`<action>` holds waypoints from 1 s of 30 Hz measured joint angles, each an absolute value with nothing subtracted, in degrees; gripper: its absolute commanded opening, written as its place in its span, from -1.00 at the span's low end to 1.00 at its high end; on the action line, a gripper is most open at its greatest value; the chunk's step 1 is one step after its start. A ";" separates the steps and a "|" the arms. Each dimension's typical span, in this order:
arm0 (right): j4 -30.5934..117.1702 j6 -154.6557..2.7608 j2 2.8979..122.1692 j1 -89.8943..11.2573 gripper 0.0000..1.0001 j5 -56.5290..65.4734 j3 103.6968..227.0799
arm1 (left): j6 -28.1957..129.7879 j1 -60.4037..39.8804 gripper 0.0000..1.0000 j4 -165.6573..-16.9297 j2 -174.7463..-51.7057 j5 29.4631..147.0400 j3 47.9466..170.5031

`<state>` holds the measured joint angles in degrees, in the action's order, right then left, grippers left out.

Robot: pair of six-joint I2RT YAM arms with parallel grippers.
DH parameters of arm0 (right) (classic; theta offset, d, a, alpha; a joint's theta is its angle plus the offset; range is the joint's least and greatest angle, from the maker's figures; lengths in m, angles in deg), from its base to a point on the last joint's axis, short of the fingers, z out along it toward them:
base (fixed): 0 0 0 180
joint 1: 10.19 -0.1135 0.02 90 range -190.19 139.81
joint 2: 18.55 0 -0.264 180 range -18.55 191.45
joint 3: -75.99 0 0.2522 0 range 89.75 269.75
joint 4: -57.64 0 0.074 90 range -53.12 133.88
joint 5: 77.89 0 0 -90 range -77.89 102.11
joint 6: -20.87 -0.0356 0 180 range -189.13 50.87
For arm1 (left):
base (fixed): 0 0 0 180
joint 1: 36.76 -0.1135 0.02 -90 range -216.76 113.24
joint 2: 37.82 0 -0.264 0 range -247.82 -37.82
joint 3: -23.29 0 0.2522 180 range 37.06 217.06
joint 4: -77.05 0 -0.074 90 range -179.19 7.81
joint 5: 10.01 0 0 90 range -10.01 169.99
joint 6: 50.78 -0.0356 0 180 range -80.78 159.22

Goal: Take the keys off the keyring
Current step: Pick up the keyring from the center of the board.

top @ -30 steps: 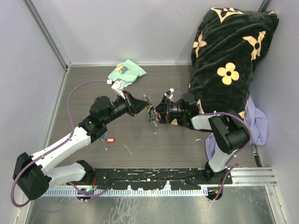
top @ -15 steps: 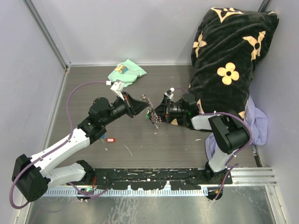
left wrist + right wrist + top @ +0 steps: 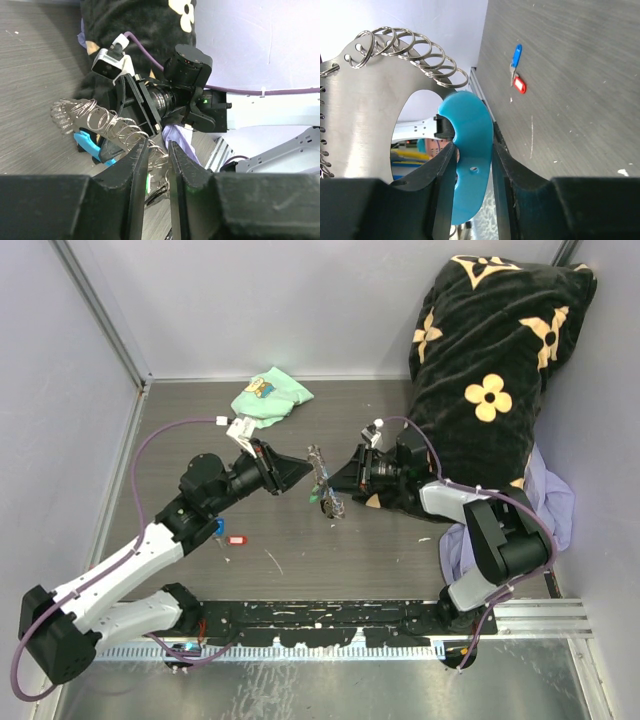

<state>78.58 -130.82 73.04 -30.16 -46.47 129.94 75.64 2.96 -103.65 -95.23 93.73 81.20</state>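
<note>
The left gripper (image 3: 301,473) is just opening beside the keyring (image 3: 322,481), its fingers slightly parted. The right gripper (image 3: 340,480) still clamps the keyring's blue handle (image 3: 468,134), holding it midair.

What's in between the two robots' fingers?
The keyring, its blue handle pinched by the right fingers, just ahead of the left fingers. The top view shows it.

Pale lavender walls (image 3: 250,300) enclose a dark wood-grain tabletop (image 3: 330,540), floral blanket (image 3: 490,360) at right.
</note>
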 measured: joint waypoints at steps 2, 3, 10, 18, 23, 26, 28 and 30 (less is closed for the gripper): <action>74.58 -126.56 71.73 -29.85 -0.56 -45.56 131.03 | 75.90 2.96 -0.36 -103.34 -93.85 93.40 80.82; 72.72 -124.33 71.23 -29.70 -0.58 -45.14 131.62 | 75.93 2.96 -0.31 -102.99 -93.00 93.18 80.56; 59.09 -109.64 70.53 -29.09 -0.62 -40.00 135.97 | 76.32 2.96 -0.03 -98.58 -86.70 89.25 77.02; 43.57 -90.30 67.71 -29.09 -0.63 -28.75 141.33 | 80.62 2.96 0.18 -95.58 -82.40 85.01 69.48; 37.03 -79.77 64.52 -29.13 -0.62 -20.40 144.12 | 81.91 2.96 0.21 -94.40 -81.68 84.20 68.13; 34.21 -73.41 62.23 -30.09 -0.62 -14.02 145.39 | 82.07 2.94 0.28 -94.45 -81.30 84.02 68.08; 32.99 -68.82 60.52 -31.45 -0.62 -8.84 145.89 | 82.09 2.94 0.34 -94.47 -81.35 84.04 68.04; 31.96 -63.83 58.86 -33.79 -0.62 -3.63 146.29 | 82.07 2.92 0.39 -94.71 -81.63 84.15 67.91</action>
<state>31.96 -63.83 58.86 -33.79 -3.63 146.29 82.07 2.92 -94.71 -81.63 84.15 67.91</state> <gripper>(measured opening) 0.369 0.661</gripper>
